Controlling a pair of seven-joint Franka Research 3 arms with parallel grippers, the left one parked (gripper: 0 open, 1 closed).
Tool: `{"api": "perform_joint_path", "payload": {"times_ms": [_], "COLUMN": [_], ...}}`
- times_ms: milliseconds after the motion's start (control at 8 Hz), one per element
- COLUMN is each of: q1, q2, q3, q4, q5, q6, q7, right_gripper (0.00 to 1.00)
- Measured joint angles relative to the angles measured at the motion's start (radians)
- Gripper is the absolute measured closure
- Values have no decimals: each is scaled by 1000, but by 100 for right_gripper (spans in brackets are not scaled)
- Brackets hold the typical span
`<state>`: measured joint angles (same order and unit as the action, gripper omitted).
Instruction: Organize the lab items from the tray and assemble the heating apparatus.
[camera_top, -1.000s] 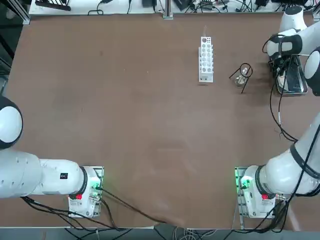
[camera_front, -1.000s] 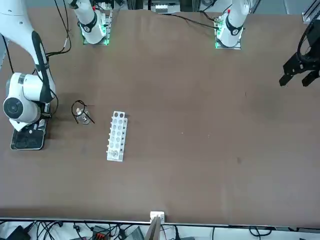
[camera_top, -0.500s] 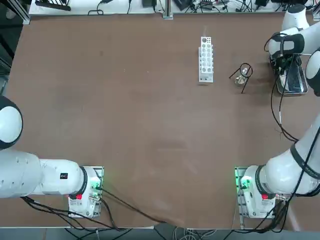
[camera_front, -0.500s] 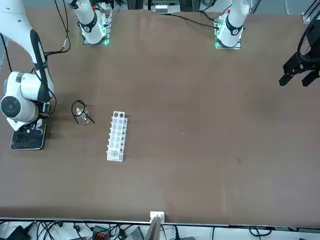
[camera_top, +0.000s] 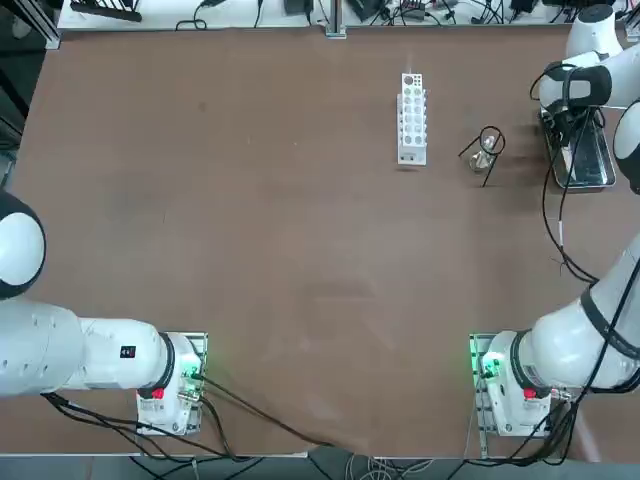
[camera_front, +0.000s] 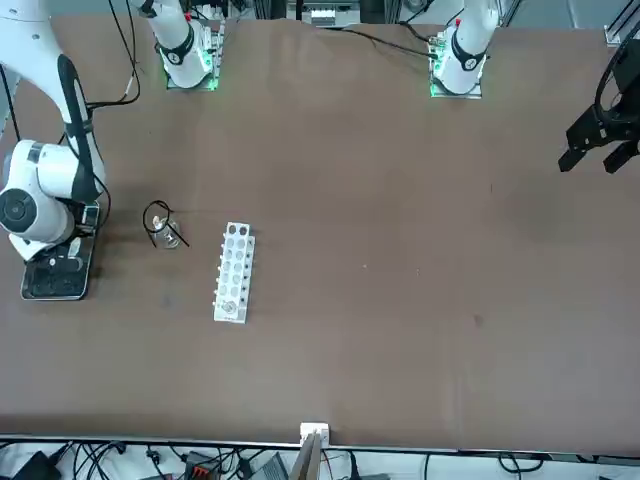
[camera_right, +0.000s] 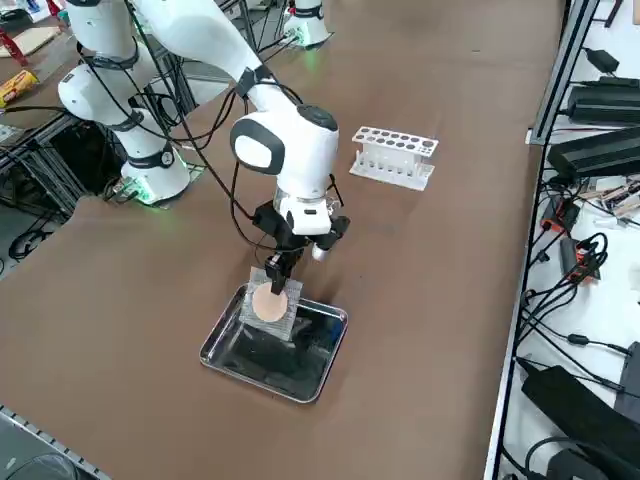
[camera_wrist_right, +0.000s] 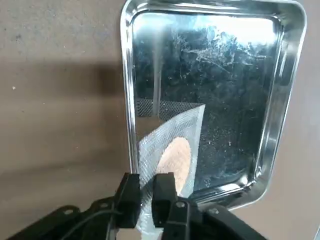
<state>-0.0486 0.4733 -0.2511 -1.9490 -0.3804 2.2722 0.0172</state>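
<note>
I see my right hand (camera_wrist_right: 145, 200) pinching the mesh square (camera_wrist_right: 170, 157) over the tray (camera_right: 225, 365); the wrist and right side views show the grip. Ring stand (camera_top: 487, 148) over burner (camera_top: 483, 158) sits beside the rack (camera_top: 411, 118)

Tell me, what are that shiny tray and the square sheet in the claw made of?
The tray looks like polished metal: it mirrors the light and shows fine scratches. The square sheet, pinched in the right claw above the tray, seems to be fine grey wire mesh with a matte tan disc, possibly ceramic.
</note>
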Motion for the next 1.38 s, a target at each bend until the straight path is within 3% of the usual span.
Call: {"api": "perform_joint_path", "payload": {"times_ms": [875, 1125, 1375], "q1": [2, 33, 114], "q2": [-50, -86, -140], "q3": [-19, -16, -11], "q4": [49, 111, 155], "q5": [-233, -280, -299], "q6": [-38, -106, -195], "q7": [-7, -62, -98], "right_gripper": [98, 98, 98]}}
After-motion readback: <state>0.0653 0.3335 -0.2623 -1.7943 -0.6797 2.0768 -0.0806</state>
